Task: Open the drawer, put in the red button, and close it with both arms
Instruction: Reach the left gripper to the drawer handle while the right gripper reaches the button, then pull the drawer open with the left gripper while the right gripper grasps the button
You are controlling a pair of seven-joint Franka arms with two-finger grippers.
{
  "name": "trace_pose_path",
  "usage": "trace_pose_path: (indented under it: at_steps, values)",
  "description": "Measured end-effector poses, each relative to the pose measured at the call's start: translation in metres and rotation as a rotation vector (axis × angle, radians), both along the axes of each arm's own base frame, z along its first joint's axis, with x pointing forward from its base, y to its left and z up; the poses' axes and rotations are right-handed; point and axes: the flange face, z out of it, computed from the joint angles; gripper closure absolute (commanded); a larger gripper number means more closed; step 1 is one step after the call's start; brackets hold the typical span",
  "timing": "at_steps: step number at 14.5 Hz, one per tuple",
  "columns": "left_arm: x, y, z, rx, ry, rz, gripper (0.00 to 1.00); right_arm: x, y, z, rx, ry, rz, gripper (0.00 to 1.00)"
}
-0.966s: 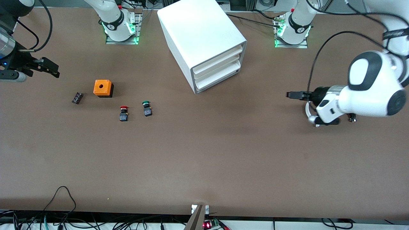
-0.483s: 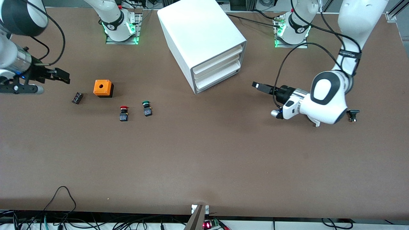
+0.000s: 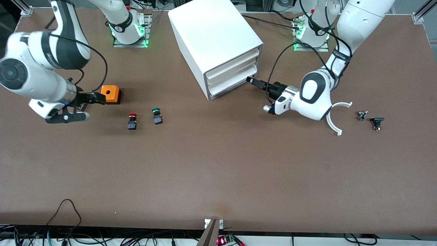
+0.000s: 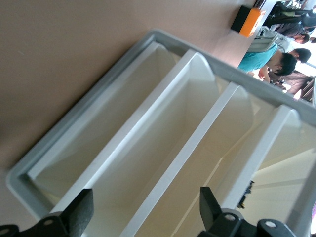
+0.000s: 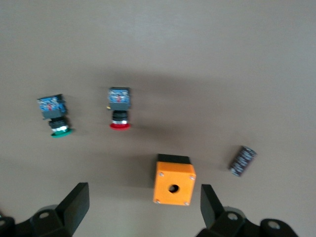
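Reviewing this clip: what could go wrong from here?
1. The left gripper, open, is at the cabinet's front, where three alike drawers are stacked; it might catch an upper one instead of the bottom drawer.
2. The red button lies beside a green button, so the right gripper, open over the orange box, might pick the wrong one.
3. Descending there, it may knock the orange box.

Drawer (image 3: 233, 84) shut; red button (image 3: 132, 121) on table.
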Motion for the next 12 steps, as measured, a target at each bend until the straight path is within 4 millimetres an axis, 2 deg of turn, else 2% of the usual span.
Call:
trace_pose_path:
  at_steps: [3,6,7,9,11,12]
  values:
    - [-0.019,-0.018,-0.005,0.004,0.007,-0.027,0.08,0.012,0.007,-0.025,0.035,0.005,-0.018,0.00]
    - [-0.034,-0.030,-0.010,0.000,0.027,-0.010,0.19,0.022,0.022,-0.047,0.036,-0.035,0.003,0.00]
    - [-0.037,-0.033,-0.011,0.004,0.025,-0.006,0.29,0.022,0.028,-0.058,0.037,-0.043,0.013,0.00]
    - [-0.043,-0.039,-0.013,0.011,0.021,-0.009,0.64,0.020,0.039,-0.083,0.040,-0.060,0.030,0.00]
    - [-0.044,-0.040,-0.013,0.013,0.021,-0.010,1.00,0.017,0.039,-0.101,0.040,-0.077,0.031,0.00]
    - [-0.044,-0.039,-0.013,0.012,0.021,-0.008,1.00,0.015,0.037,-0.108,0.039,-0.077,0.028,0.00]
